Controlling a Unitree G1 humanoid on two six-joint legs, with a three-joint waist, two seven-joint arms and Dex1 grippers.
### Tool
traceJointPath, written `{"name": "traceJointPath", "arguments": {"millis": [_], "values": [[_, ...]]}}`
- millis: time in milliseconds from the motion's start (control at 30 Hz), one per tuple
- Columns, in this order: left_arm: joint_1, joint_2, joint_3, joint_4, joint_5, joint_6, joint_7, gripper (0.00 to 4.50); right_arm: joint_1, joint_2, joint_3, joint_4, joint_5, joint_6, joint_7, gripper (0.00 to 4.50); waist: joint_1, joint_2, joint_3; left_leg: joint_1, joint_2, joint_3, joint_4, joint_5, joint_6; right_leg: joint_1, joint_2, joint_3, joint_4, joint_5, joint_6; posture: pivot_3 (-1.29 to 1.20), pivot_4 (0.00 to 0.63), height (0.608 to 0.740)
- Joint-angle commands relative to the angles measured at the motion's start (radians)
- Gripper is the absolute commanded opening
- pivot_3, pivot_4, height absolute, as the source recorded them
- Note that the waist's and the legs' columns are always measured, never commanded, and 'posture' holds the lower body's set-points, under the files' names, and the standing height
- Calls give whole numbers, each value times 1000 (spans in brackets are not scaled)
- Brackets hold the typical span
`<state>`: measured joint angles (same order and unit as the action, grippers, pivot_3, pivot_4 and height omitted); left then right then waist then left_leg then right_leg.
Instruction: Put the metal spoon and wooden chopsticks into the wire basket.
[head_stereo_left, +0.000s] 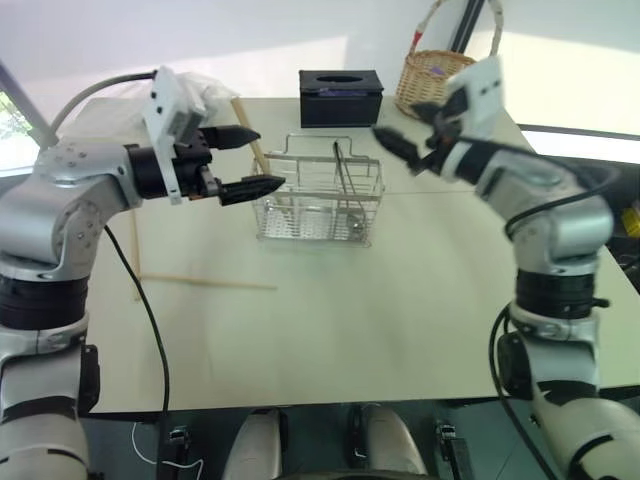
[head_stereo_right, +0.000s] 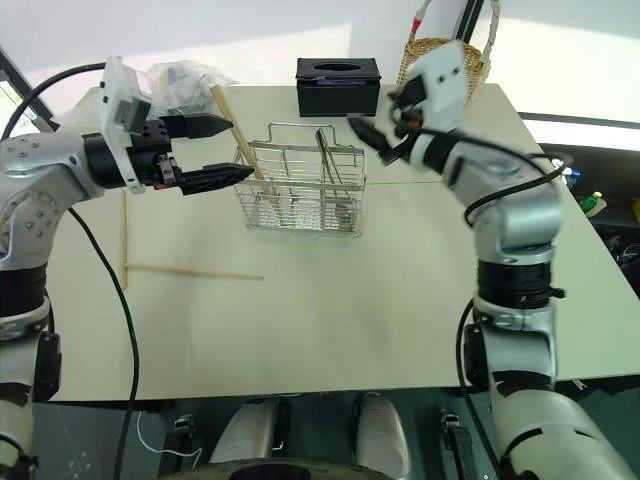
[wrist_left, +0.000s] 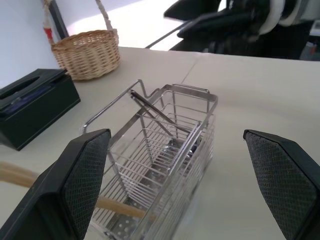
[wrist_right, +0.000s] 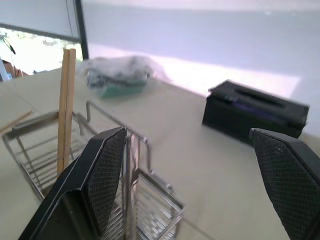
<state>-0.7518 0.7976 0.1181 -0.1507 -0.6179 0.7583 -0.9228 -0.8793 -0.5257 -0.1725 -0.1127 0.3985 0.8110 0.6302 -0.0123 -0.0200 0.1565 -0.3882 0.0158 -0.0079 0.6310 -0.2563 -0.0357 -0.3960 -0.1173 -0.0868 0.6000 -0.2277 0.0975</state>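
Observation:
The wire basket (head_stereo_left: 318, 203) stands on the table's far middle. The metal spoon (head_stereo_left: 341, 168) leans inside it, handle up. Wooden chopsticks (wrist_right: 66, 100) stand in the basket's left end, sticking out above its rim. Two more chopsticks lie on the table at the left, one crosswise (head_stereo_left: 205, 283) and one lengthwise (head_stereo_left: 135, 262). My left gripper (head_stereo_left: 270, 158) is open and empty, level, just left of the basket's upper edge. My right gripper (head_stereo_left: 398, 120) is open and empty, in the air above the basket's right end.
A black box (head_stereo_left: 341, 97) sits behind the wire basket. At the far right corner is a woven wicker basket (head_stereo_left: 430, 82) with a hoop handle. A crumpled plastic bag (head_stereo_right: 185, 78) lies at the far left. The cream table (head_stereo_left: 380, 320) reaches toward me.

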Motion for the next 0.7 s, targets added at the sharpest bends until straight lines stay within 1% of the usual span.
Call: {"name": "traceJointPath", "arguments": {"millis": [33,100,167,300,367,433,567,700], "values": [[4,13,185,-12,-25,61,161,4500,-10,-123,-102,-74,197,32,225,4055,0,0,0,0,0,0,0,0,0,0,0,0,0,0,0,0,150,706],[11,-5,256,-2,-15,100,282,4500,43,-188,-113,-120,274,50,321,4055,1,-1,0,0,0,0,-1,0,1,0,0,0,-1,0,0,0,150,706],[20,-12,291,18,29,158,410,4500,106,-228,-101,-165,303,51,361,4055,1,-2,-1,2,0,-1,0,-1,1,2,0,0,-1,0,0,0,150,706],[49,-9,315,56,127,253,606,4500,208,-252,-82,-251,347,62,365,4055,1,-3,-1,9,0,1,0,-1,1,8,-1,0,-3,0,1,0,150,706],[32,-19,333,121,159,329,694,4500,239,-248,-68,-285,357,58,350,4055,2,-3,0,9,0,1,0,-1,1,7,-1,0,-2,0,1,0,150,706],[-6,-36,355,217,184,392,767,4500,255,-245,-61,-305,374,60,339,4055,2,-3,0,9,0,1,0,-1,1,7,-1,0,-2,0,1,0,150,706],[-116,-33,293,435,246,463,816,4500,259,-237,-48,-312,397,58,316,4055,9,-9,0,8,0,0,0,-1,1,7,-1,0,-2,0,0,0,150,706],[-262,-43,262,713,305,493,859,4500,261,-222,-30,-318,407,54,285,4055,22,-12,-1,7,0,1,0,-1,1,6,-1,0,-2,0,1,0,150,706]]}}
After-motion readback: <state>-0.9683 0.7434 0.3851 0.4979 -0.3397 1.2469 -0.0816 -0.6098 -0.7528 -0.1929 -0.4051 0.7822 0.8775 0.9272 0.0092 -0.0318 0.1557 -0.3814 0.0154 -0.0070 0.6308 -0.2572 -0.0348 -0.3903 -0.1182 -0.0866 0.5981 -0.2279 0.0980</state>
